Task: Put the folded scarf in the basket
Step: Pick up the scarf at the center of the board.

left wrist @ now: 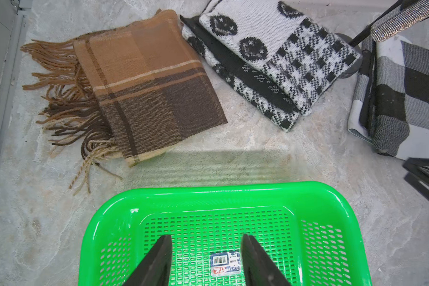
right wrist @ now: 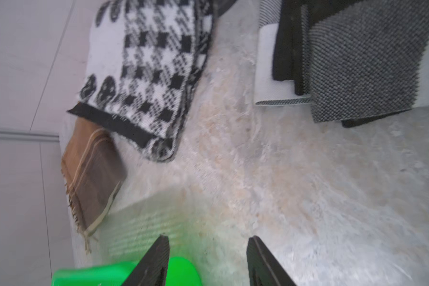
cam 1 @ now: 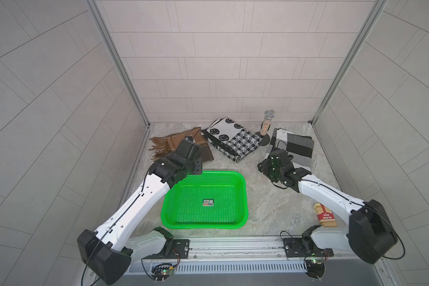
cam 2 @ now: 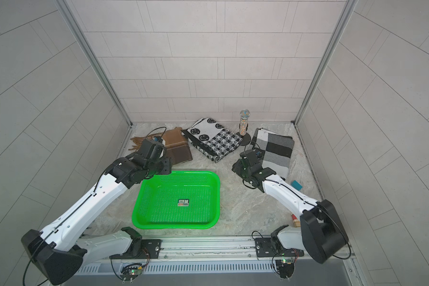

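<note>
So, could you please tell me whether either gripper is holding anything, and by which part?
Nothing is held: the left gripper and right gripper both stand open and empty.

- From above, the left arm (cam 1: pixel 183 158) covers part of the brown fringed scarf (cam 1: pixel 164 144) and a far corner of the green basket (cam 1: pixel 240 180).
- The right arm (cam 1: pixel 280 168) hides the near end of the grey checked scarf (cam 1: pixel 297 146).
- The right wrist view is smeared; the basket there is cut off.
- The label (cam 1: pixel 208 202) is too small to read.

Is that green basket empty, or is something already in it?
Empty. The basket holds only its small label; all three scarves lie outside it.
</note>
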`<control>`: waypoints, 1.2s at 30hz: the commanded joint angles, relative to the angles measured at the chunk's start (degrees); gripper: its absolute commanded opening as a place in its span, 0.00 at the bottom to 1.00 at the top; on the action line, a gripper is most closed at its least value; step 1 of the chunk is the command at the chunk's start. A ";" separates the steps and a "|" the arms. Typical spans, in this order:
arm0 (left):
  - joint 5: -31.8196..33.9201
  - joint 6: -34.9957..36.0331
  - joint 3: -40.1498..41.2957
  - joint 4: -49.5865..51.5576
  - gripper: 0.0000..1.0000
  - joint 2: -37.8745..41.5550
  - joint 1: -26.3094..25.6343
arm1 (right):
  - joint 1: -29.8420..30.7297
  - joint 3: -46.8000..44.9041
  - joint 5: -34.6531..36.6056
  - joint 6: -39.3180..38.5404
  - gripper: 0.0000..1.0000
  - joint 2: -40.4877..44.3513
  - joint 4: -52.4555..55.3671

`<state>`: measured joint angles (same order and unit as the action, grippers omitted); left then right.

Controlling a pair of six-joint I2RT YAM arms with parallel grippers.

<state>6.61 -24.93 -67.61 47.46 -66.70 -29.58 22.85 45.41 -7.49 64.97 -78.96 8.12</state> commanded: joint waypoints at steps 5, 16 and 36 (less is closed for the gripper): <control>-1.24 -0.69 1.34 -0.51 0.52 1.58 0.76 | -0.74 5.17 -6.06 6.75 0.53 -15.07 -21.37; -1.82 -0.40 0.42 -0.35 0.52 -0.24 1.11 | 3.02 13.22 -8.18 15.56 0.55 -34.03 -32.08; -2.91 -1.39 1.69 -1.07 0.52 -0.86 1.12 | 6.36 11.48 -2.39 21.01 0.00 -30.46 -36.07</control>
<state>4.25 -25.61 -66.30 46.94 -67.20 -28.75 28.32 57.43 -12.14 85.60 -114.52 -29.39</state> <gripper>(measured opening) 0.516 0.068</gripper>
